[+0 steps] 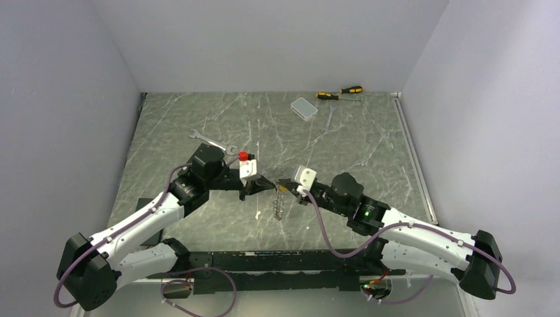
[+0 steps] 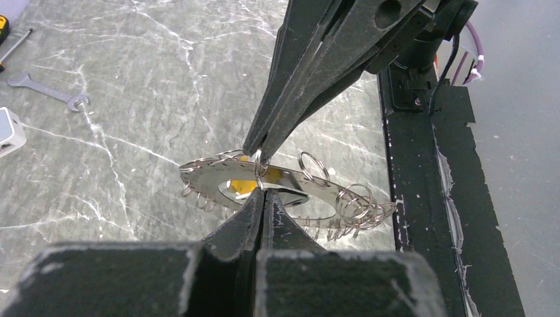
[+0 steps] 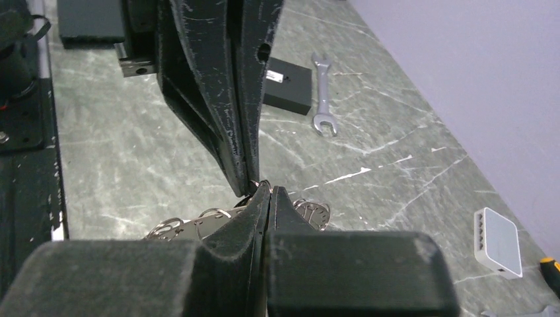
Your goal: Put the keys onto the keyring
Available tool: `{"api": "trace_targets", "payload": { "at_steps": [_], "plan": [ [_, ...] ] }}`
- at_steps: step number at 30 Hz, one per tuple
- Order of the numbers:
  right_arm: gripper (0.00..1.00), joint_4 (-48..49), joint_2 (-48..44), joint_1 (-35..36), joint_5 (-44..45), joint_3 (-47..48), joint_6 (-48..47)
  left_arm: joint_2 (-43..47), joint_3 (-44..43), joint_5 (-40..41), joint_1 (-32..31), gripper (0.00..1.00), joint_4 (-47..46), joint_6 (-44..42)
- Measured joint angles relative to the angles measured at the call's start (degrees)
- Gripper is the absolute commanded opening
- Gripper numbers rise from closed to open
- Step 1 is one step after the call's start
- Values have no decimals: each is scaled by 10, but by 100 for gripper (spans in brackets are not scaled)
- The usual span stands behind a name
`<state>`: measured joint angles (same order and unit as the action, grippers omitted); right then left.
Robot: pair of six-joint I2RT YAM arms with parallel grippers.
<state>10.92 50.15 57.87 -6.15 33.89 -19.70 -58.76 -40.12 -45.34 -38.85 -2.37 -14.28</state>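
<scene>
The keyring [image 2: 310,190] is a silvery toothed loop with several small wire rings on it, and it hangs in the air between both grippers. My left gripper [image 2: 263,195] is shut on its near rim. My right gripper [image 3: 267,189] is shut on it from the opposite side, tip to tip with the left gripper [image 3: 245,183]. From above, the two grippers meet over mid-table [image 1: 276,184] and the keyring [image 1: 277,206] dangles below them. A yellow-headed key [image 2: 243,187] shows through the loop. The black and pale keys cannot be made out.
A silver spanner [image 1: 212,140] and a flat black block [image 3: 288,84] lie to the left. A white box [image 1: 304,107] and yellow-and-black screwdrivers [image 1: 340,93] lie at the back. A small red object [image 1: 243,156] sits by the left wrist. A black rail [image 2: 422,198] runs along the near edge.
</scene>
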Motion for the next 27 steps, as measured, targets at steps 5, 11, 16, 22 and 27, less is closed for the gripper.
{"api": "trace_targets", "payload": {
  "at_steps": [5,11,16,22,27],
  "plan": [
    [0,74,0,1,27,-35,39,0,-2,6,2,0,-2,0],
    [0,131,2,1,36,-59,74,0,-2,8,2,0,-2,0],
    [0,178,12,1,40,-71,109,0,-3,8,3,0,-2,1],
    [0,196,16,1,42,-74,126,0,-4,8,3,12,-3,2],
    [0,196,8,1,42,-74,129,0,-4,5,1,31,3,3]
  ]
}}
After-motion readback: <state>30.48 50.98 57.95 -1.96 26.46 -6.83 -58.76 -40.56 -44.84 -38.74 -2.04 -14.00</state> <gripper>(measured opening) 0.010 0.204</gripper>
